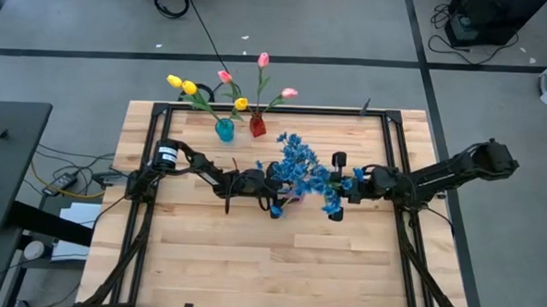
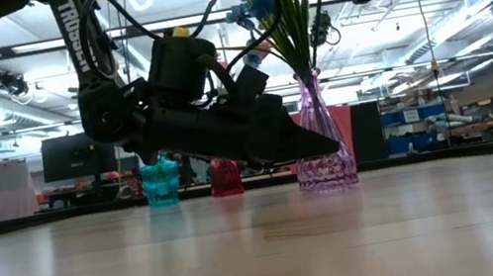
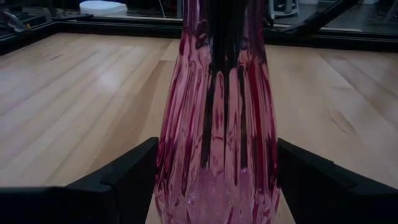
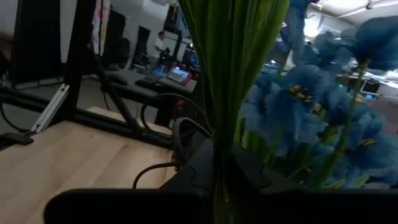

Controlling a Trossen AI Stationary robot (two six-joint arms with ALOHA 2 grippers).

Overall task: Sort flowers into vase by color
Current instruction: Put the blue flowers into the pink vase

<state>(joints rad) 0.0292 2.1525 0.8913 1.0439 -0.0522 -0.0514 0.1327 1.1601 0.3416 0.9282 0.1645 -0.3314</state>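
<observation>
Blue flowers (image 1: 302,169) stand with their green stems in a pink glass vase (image 2: 322,150) at the middle of the table. My left gripper (image 3: 216,168) reaches in from the table's left, part open, its fingers on either side of the vase low down. My right gripper (image 4: 222,163) comes from the table's right (image 1: 339,186), shut on the flowers' stems above the vase's mouth. The vase's base (image 2: 327,181) rests on the table. My left gripper pinches the vase's lower body (image 3: 169,180) between its two fingers, one on each side. The fingers lie nearly level, coming from the table's left. The vase stands upright with its base on the table. My right gripper pinches the bundle of green stems (image 4: 219,124) between its two fingers, below the blossoms. The fingers come level from the table's right and lie across the stems. The stems stand upright, their lower ends down in the vase.
At the table's far edge stand a teal vase (image 1: 224,130) with yellow tulips (image 1: 186,86) and a red vase (image 1: 257,127) with pink tulips (image 1: 263,60). Black frame rails (image 1: 153,148) run along the table's sides. Bare wood lies toward the near edge.
</observation>
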